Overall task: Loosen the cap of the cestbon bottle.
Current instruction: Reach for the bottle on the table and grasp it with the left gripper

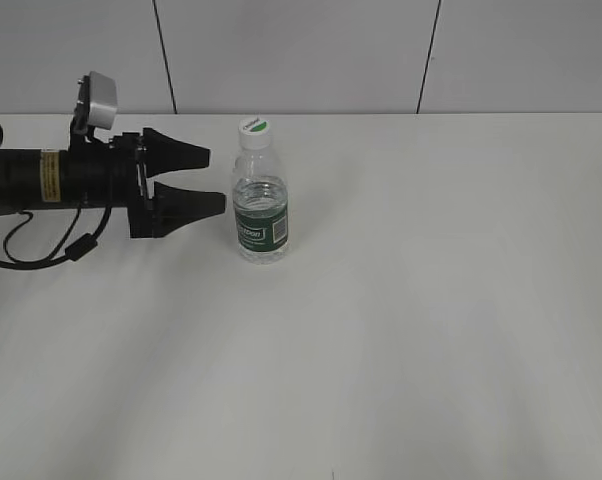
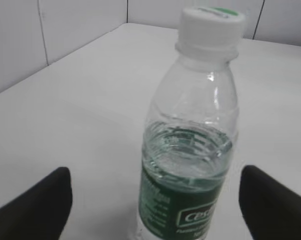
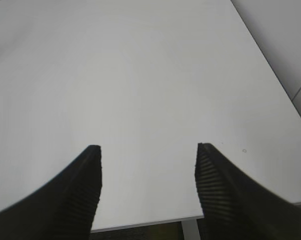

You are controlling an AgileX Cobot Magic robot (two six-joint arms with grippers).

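Bare white table (image 1: pixel 401 350) fills the near part of the exterior view, and nothing is seen lying on it there. Further back, left of centre, the cestbon bottle (image 1: pixel 260 200) is stood upright, with the cap (image 1: pixel 254 127) seated on its neck. The left gripper (image 1: pixel 217 180) is held level just left of the bottle, its jaws spread and nothing gripped between them; the tips are close to the bottle but not touching it. The right gripper (image 3: pixel 148 165) is seen only in its own wrist view, jaws parted over bare table, with the bottle out of its sight.

The step in hand is judged to be the steadying of the bottle body by the left gripper. It would best be done by closing on the label band, low enough that the thin wall is not crushed and the bottle is not tipped, so that the cap is left free to be turned from above.

The bottle is of clear plastic, partly filled with water, with a dark green label band (image 2: pixel 183 210) bearing white lettering. The cap is white with a green mark on top.
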